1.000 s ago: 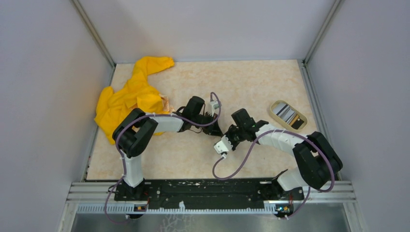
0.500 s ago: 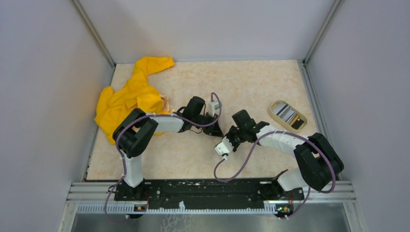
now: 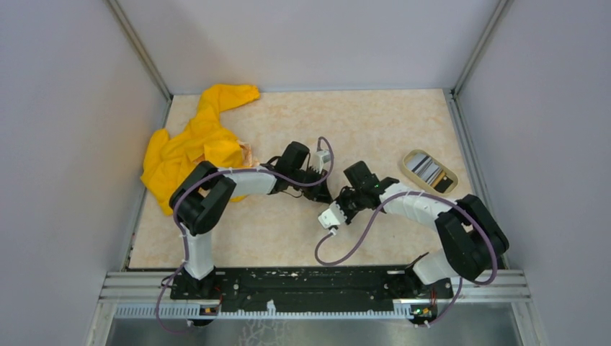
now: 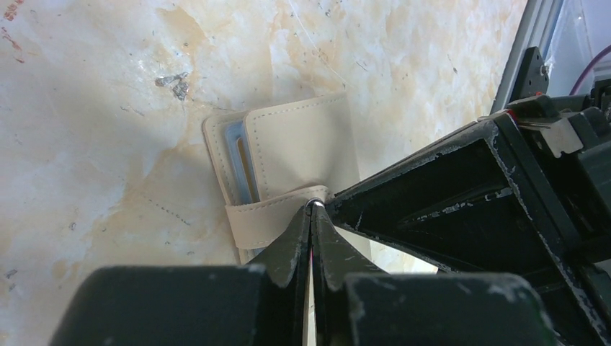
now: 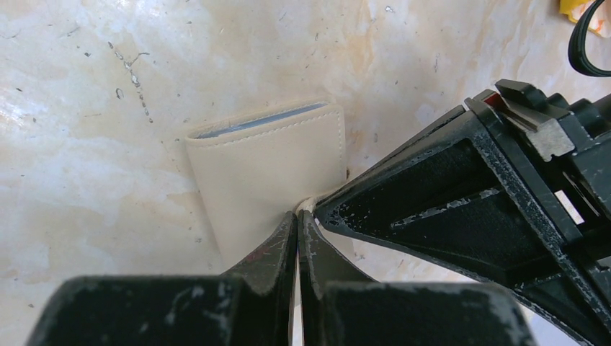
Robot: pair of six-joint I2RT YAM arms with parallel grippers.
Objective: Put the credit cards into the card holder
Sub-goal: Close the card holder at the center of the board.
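Near the middle of the pale marbled surface (image 3: pixel 375 122) the two arms meet tip to tip over the card holder (image 4: pixel 302 144), which the arms hide from the overhead camera. It lies flat and folded shut, cream side up, with a thin pale-blue edge showing along one open side. A strap (image 4: pixel 263 216) of the same cream material wraps across it. The left fingers (image 4: pixel 299 231) are pressed together, with their tips pinching the free end of that strap, just where it comes over the cover. The right fingers (image 5: pixel 288 234) are also pressed tight together, their tips at the strap's end over the middle of the cover, beside the left arm's tips. Whether anything is caught between the right fingers cannot be told. Each wrist camera shows the other arm's black fingers slanting in from the right, almost touching its own. Well off to the right, near the side rail, an oval dish (image 3: pixel 405 164) holds the credit cards (image 3: pixel 426 170), silvery with dark stripes, lying in it side by side. A crumpled yellow cloth (image 3: pixel 191 144) sits at the far left of the surface.
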